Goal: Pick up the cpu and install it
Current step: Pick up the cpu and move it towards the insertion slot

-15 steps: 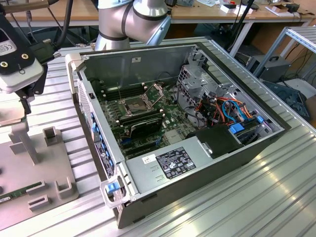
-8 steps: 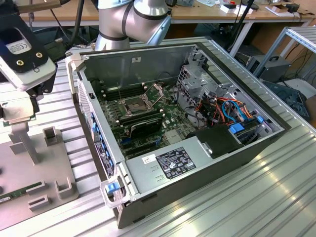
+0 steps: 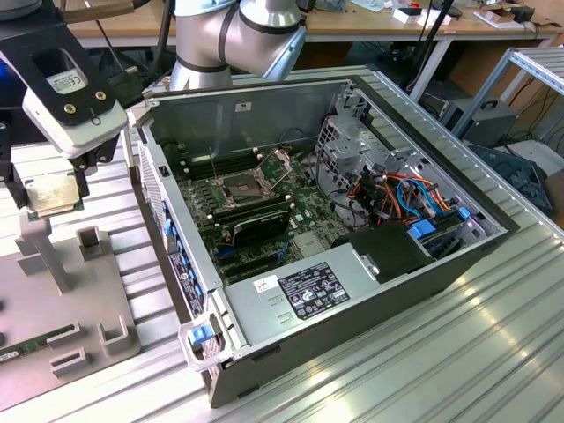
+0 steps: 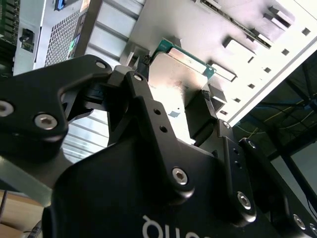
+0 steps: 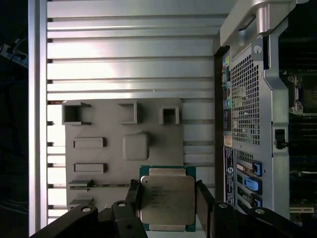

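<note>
Between the gripper's (image 5: 168,196) black fingers (image 5: 204,198), clenched on two opposite edges, sat the cpu (image 5: 167,199): thin square, dull silver lid, green rim. It hung over a matte grey plate (image 5: 166,144) with raised blocks and slots. Ribbed aluminium table (image 5: 124,49) beneath. Open steel case (image 3: 247,110) just beside; socket (image 3: 240,185) inside, well apart.

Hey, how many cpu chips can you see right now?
1. The cpu is held by the gripper, which is shut on it, over the grey fixture plate beside the open computer case. Another could be hidden inside the case.
</note>
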